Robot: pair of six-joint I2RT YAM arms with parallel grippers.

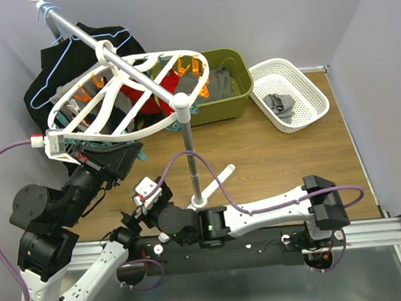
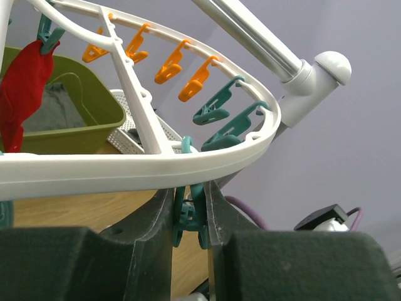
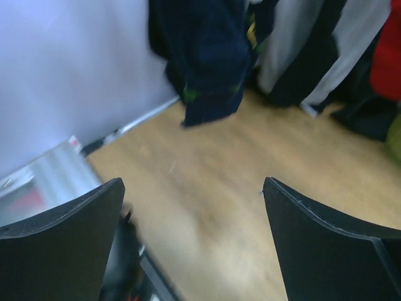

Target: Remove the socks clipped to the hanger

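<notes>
Red and limp, one sock hung pegged at the rim of the white hanger, and a navy sock dangled low over the wooden table. Both looked light, soft and stretchy, so a hold close under the peg seemed wisest. The left gripper pinched a teal peg beneath the rim. The right gripper was spread wide, holding nothing.

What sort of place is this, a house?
Probably not: more a robot test booth with laundry. Plain lilac walls box in a wooden table, two black-and-white robot arms are bolted on, and a white oval plastic peg hanger hangs on a metal stand.
</notes>
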